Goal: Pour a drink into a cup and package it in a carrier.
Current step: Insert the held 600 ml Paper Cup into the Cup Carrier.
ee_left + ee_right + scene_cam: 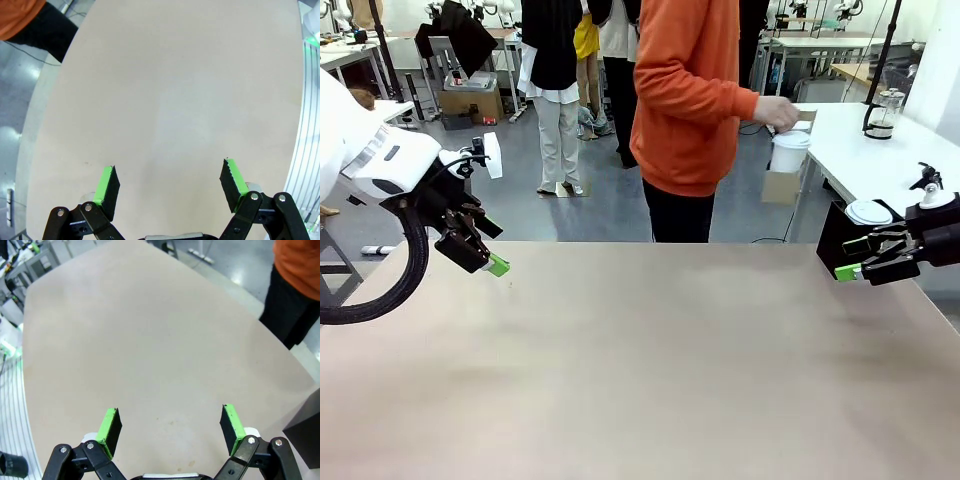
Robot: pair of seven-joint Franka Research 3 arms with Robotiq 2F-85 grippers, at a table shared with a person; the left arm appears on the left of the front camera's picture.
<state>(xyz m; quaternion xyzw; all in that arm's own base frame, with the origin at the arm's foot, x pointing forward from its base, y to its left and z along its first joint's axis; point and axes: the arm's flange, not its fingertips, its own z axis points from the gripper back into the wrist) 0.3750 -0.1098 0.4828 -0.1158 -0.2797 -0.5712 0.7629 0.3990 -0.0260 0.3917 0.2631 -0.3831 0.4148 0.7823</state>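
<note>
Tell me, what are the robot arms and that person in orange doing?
Nothing is being handled by the robot right now. The left gripper and right gripper both hang open above the beige table, holding nothing. The person stands at the far side, turned toward a white side table, with a hand at a cardboard carrier that has a white cup in it. A glass jug sits on that side table.
</note>
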